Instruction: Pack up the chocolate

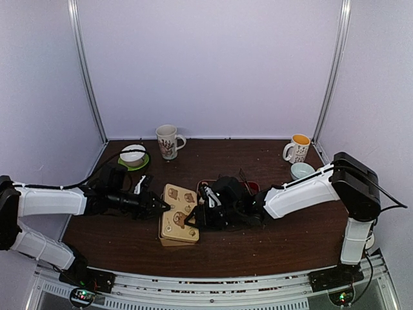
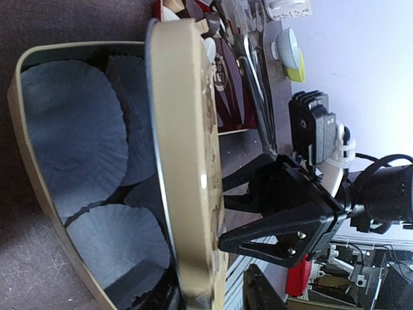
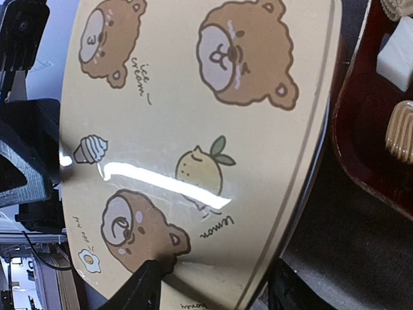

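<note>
From my station I take the cream-coloured rectangular metal tin (image 1: 173, 241), at the middle of the dark brown wooden table (image 1: 290, 239), as my reference. Its flat lid (image 3: 193, 129) is printed with brown bear faces, a lemon and an ice-cream cone. The lid is tipped up off the tin on the left side, so the left wrist view looks under it at the blue-grey pleated paper cups (image 2: 71, 135) lining the inside.

The left gripper (image 1: 157, 206) sits at the lid's left edge. Its fingers hardly show in its own camera, and I cannot tell whether it is clamped on the lid. The right gripper (image 1: 192, 219) is at the lid's right edge. One black finger (image 3: 147, 287) rests on the printed face and the other lies past the rim. The jaws stand apart around that corner, but I cannot tell whether they are pinching it.

The chocolate (image 3: 395, 55) lies just right of the tin in a shallow dark red tray (image 3: 361, 161). I can make out a white cube and a tan ridged piece there. Long thin metal tongs (image 2: 255, 90) lie by the tray, on its side away from the tin. A white patterned mug (image 1: 168, 141) stands well beyond the tin.
</note>
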Tool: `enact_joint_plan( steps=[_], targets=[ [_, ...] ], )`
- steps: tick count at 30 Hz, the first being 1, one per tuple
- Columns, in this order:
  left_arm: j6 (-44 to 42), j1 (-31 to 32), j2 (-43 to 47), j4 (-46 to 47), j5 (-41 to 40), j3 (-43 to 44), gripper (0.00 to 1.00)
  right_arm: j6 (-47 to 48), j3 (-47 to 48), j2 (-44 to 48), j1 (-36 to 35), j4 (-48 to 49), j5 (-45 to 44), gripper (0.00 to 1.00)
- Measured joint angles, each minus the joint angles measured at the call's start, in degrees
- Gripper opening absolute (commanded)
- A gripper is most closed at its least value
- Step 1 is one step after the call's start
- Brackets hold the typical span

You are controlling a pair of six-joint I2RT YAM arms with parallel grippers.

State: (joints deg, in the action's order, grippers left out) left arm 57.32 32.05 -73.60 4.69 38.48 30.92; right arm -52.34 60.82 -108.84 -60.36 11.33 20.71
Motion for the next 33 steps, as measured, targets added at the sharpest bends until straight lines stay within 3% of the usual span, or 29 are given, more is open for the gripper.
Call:
enact_joint_plan(
  steps=[8,17,33],
  targets=[
    [1.20,1.07,-0.33,2.27,1.46,0.57,0.12,0.35,0.00,0.63,0.00,0.00,-0.02,0.58],
    [1.84,2.29,-0.63,4.50,2.97,1.42,0.00,2.12,0.00,3.02,0.00,-1.68,-0.85,0.61],
    [8.09,9.14,-8.85,15.89,4.22,6.19,0.00,8.98,-0.72,12.68,0.72,-12.02,-8.92,0.64]
  ],
)
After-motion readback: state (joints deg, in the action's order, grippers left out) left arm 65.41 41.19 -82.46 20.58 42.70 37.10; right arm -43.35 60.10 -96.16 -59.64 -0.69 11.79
